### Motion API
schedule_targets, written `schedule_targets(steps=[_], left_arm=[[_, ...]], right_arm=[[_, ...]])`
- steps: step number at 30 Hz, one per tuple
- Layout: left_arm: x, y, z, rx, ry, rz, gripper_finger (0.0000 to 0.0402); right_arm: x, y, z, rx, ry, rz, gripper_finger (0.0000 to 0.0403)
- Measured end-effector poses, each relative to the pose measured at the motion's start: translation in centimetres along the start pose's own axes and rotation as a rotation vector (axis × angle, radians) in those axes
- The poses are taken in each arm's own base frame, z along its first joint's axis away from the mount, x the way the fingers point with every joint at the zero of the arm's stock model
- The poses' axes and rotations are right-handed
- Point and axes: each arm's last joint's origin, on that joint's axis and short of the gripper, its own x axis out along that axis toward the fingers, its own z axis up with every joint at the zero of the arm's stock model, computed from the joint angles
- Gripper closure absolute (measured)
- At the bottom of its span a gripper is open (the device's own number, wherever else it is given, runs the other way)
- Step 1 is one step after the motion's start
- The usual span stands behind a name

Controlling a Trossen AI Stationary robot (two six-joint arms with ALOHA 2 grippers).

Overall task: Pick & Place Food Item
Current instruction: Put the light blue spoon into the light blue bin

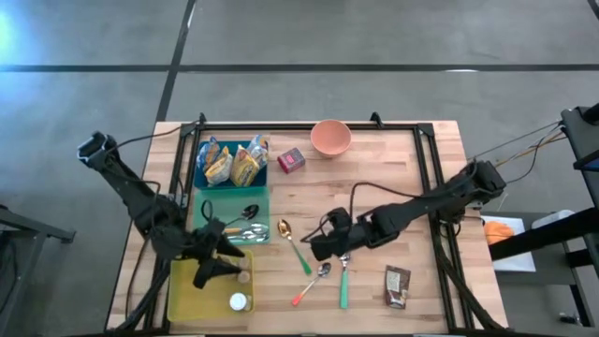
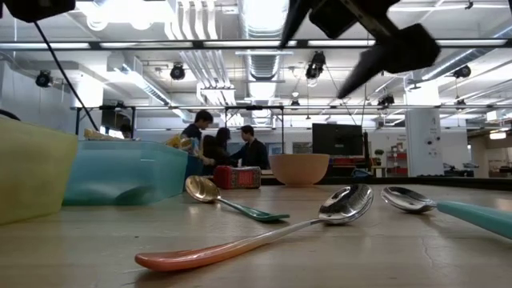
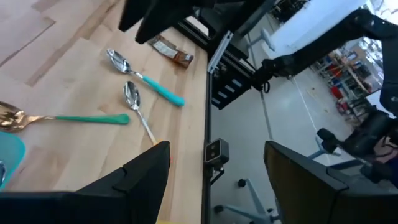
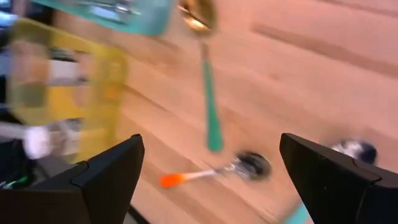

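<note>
Snack packets (image 1: 231,165) lie in the blue bin (image 1: 198,173) at your table's far left in the high view; your left gripper (image 1: 217,264) hovers open and empty over the yellow bin (image 1: 183,298). Low view: spoons (image 2: 264,234) lie foreground. Right wrist view: your right gripper (image 4: 211,171) gapes wide, empty, above the spoons.

We reached our left arm in from the far left, its elbow bent, and the left gripper (image 1: 217,265) hung at the near left of the table with its fingers (image 3: 140,180) spread and empty. Our right arm stretched from the right edge toward the middle, the right gripper (image 1: 323,245) wide open, holding nothing.
</note>
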Motion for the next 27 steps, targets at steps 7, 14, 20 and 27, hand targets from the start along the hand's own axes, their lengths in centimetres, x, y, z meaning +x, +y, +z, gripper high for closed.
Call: schedule_targets(steps=[7, 14, 20, 27], left_arm=[[0.1, 0.3, 0.4, -0.015, 0.027, -0.016, 0.0135], [0.1, 0.3, 0.3, -0.010, 0.050, -0.029, 0.0135], [0.1, 0.4, 0.2, -0.003, 0.082, -0.027, 0.0135], [0.1, 0.4, 0.1, -0.003, 0.088, -0.030, 0.0135]], right_arm=[[1.8, -0.4, -3.1, 0.118, 0.022, -0.132, 0.0033], [4.2, -0.2, -5.9, 0.133, 0.083, -0.222, 0.0033], [4.4, 0.1, -7.3, 0.119, 0.111, -0.356, 0.0033], [5.4, 0.4, -9.4, 0.132, 0.140, -0.399, 0.0055]])
